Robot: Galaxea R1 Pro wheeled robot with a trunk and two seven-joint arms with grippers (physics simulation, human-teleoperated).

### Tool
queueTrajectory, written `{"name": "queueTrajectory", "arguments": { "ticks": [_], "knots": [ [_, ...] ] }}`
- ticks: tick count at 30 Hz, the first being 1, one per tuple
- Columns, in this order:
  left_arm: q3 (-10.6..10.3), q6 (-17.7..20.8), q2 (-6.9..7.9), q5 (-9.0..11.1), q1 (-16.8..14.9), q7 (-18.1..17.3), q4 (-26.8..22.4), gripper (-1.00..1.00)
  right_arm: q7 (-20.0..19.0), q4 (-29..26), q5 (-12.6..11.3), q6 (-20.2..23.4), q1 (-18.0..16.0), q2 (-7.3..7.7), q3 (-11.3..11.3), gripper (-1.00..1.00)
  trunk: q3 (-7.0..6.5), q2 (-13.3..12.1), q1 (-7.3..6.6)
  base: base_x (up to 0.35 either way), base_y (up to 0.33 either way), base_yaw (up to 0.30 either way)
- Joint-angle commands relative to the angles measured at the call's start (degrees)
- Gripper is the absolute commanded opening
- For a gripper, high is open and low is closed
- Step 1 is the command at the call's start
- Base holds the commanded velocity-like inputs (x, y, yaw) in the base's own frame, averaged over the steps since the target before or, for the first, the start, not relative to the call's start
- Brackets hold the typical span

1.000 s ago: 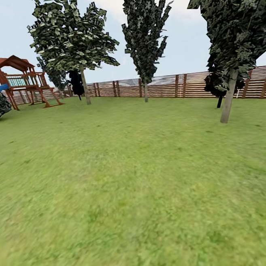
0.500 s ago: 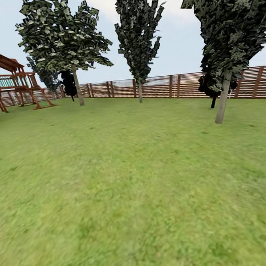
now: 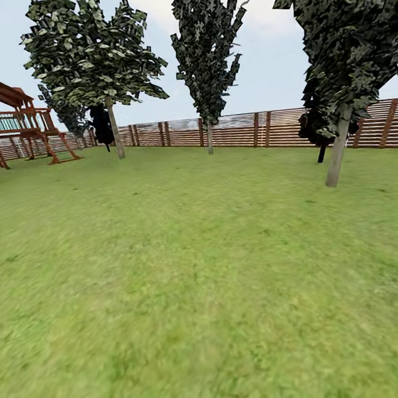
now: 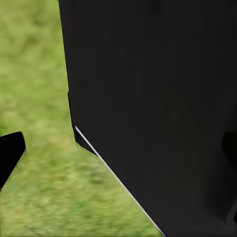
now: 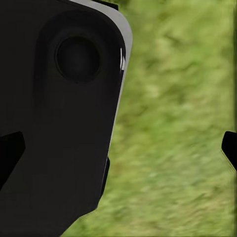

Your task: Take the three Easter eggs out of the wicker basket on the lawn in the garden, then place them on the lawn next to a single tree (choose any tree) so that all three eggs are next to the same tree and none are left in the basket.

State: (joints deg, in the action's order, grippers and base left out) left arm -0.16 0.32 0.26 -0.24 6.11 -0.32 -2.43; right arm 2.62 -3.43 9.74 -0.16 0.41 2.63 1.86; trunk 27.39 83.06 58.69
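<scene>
Fenced yard under a pale sky

A brown slatted fence runs across the far side, behind several dark-leaved background trees. A red-brown wooden play set stands at far left. The sky is hazy blue with thin cloud.

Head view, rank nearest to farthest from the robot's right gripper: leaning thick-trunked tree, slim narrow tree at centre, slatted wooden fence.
1. Leaning tree with thick pale trunk: right side, well forward of the fence line.
2. Slim grey-trunked narrow tree: centre, far back.
3. Brown horizontal-slat wooden fence: just behind that tree.
</scene>
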Motion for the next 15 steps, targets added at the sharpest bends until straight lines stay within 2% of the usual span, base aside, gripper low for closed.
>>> {"name": "queueTrajectory", "arguments": {
  "ticks": [1,15],
  "knots": [
    [-0.02,0.03,0.01,-0.03,0.04,-0.03,-0.13,1.0,0.19,-0.09,0.36,-0.03,0.03,0.0,0.16,1.0,0.03,0.01,0.04,0.326,0.0,0.0],
    [-0.02,0.03,0.01,-0.03,0.04,-0.03,-0.13,1.0,0.19,-0.09,0.36,-0.02,0.03,0.0,0.16,1.0,0.03,0.01,0.04,0.326,0.0,0.0]
  ]
}}
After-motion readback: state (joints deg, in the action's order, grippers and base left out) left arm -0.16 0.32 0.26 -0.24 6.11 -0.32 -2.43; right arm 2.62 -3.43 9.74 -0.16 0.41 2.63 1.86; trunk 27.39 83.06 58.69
